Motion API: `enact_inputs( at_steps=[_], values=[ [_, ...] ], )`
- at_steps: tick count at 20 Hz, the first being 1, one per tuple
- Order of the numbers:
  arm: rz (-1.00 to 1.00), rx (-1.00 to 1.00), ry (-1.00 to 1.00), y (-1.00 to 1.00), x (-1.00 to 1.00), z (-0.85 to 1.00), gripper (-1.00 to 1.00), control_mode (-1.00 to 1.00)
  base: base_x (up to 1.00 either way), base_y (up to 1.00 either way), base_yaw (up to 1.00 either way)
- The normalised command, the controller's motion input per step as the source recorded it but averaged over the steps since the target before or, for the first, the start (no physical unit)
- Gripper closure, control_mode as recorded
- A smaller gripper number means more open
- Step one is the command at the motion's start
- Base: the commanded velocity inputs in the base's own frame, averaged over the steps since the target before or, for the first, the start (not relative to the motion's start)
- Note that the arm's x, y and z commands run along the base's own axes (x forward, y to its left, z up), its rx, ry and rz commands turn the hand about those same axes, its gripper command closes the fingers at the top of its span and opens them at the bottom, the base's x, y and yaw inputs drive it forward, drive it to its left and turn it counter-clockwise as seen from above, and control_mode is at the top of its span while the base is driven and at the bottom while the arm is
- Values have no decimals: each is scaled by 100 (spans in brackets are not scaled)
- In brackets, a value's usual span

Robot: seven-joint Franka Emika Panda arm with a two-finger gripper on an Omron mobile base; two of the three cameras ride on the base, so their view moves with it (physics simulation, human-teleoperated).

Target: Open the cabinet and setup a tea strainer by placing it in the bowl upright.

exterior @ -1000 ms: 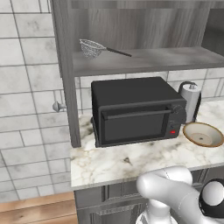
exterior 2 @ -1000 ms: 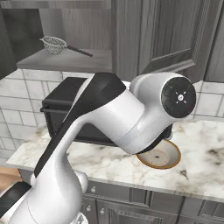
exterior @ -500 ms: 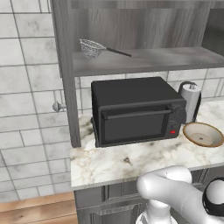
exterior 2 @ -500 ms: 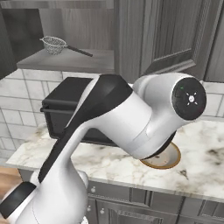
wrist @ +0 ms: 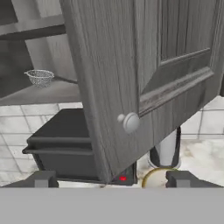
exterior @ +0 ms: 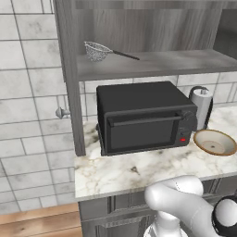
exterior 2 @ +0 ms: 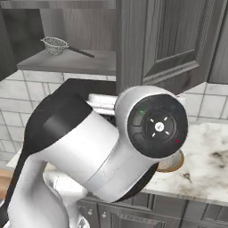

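The cabinet door (wrist: 131, 65) hangs swung open, its round knob (wrist: 130, 122) just ahead of my gripper (wrist: 113, 180). My gripper is open; its fingertips (wrist: 41, 179) stand wide apart with nothing between them. The tea strainer (exterior: 97, 51) lies on the grey cabinet shelf (exterior: 157, 62) with its dark handle pointing right; it also shows as tea strainer (exterior 2: 55, 46) and tea strainer (wrist: 40, 78). The tan bowl (exterior: 215, 142) sits on the counter right of the oven. In the right base view my arm hides most of the bowl (exterior 2: 173, 163).
A black toaster oven (exterior: 143, 118) stands on the marble counter (exterior: 120, 173) under the shelf. A white cylinder (exterior: 202, 104) stands behind the bowl, right of the oven. The open door (exterior 2: 173, 40) juts out over the counter's right part. A tiled wall lies to the left.
My arm's large joint has swung closer to the right base camera, covering more of the oven and the bowl. Strainer, bowl and oven have not moved.
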Motion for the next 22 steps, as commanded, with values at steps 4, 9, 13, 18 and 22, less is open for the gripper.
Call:
enact_inputs(
  at_steps=[4, 9, 13, 18, 22],
  values=[
    [-22, -51, 2, 57, -67, 26, -100, -100, 0, 0, 0],
    [-23, -57, 9, 63, -46, 21, -100, -100, 0, 0, 0],
    [-25, -42, 10, 87, -29, 52, -100, -100, 0, 0, 0],
    [-22, -36, 20, 72, -6, 34, -100, -100, 0, 0, 0],
    [-1, -28, 31, 57, 48, -9, -100, -100, 0, 0, 0]
  ],
)
